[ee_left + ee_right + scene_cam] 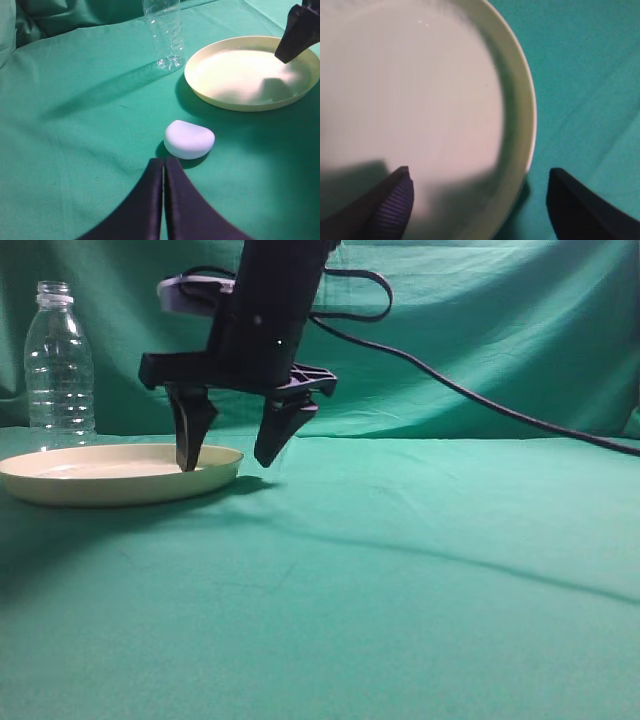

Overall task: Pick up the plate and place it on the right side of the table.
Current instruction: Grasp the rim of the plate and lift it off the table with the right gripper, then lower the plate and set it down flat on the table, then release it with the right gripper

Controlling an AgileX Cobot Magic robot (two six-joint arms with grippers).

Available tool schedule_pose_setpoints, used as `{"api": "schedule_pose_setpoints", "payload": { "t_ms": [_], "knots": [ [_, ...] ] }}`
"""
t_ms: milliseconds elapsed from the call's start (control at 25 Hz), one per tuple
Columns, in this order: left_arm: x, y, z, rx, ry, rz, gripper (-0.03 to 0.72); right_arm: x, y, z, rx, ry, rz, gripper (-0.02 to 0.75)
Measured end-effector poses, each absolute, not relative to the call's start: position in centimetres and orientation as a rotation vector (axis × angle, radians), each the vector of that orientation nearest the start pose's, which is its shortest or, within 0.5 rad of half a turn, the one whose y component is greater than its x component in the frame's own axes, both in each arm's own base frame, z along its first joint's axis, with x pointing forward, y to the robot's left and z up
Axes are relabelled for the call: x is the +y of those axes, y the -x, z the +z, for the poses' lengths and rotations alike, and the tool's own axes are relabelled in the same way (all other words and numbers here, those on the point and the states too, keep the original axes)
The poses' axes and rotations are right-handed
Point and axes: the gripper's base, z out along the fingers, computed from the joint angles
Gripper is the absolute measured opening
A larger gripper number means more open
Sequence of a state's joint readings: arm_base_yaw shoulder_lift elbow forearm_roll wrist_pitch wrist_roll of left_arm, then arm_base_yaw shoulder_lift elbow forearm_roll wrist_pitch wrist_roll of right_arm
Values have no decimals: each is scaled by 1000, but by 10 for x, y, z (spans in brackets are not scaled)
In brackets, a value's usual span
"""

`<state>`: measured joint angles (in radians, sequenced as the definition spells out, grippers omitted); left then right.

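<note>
Cream plate [120, 475] x1, bottle [59, 365] x1.

Open table [420, 580] right of plate [120, 475]

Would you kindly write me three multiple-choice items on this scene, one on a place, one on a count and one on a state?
1. Where does the right gripper stand?
A. Straddling the plate rim
B. Above the bottle
C. Far from the plate

2. How many things lie on the table, grippers aside?
A. One
B. Three
C. Five

3. How is the left gripper?
A. Wide open
B. Shut
C. Holding the bottle

Key: 1 A, one finger is inside the rim and one outside. 2 B, there are plate, bottle and a white lump. 3 B, its fingers meet with nothing between.
</note>
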<state>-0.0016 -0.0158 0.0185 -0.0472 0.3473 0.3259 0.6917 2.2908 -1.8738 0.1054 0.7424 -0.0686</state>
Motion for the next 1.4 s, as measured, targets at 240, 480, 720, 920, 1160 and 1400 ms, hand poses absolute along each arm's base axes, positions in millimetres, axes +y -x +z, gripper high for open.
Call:
{"api": "schedule_pose_setpoints", "payload": {
  "t_ms": [240, 480, 720, 920, 1160, 1400],
  "knots": [
    [-2, -53, 177, 1817, -270, 182, 0, 326, -387, 154, 2519, 944, 282, 505],
    [-2, -53, 177, 1817, -270, 182, 0, 328, -390, 157, 2498, 911, 293, 83],
    [-2, -53, 177, 1817, -270, 182, 0, 324, -397, 195, 2511, 874, 161, 0],
    [-2, -53, 177, 1817, -270, 182, 0, 303, -393, 264, 2437, 886, -17, 0],
    [-2, -53, 177, 1817, -270, 182, 0, 236, -394, 322, 2505, 720, -102, 0],
    [-2, -53, 177, 1817, -270, 182, 0, 134, -390, 341, 2592, 470, -162, 0]
  ]
}}
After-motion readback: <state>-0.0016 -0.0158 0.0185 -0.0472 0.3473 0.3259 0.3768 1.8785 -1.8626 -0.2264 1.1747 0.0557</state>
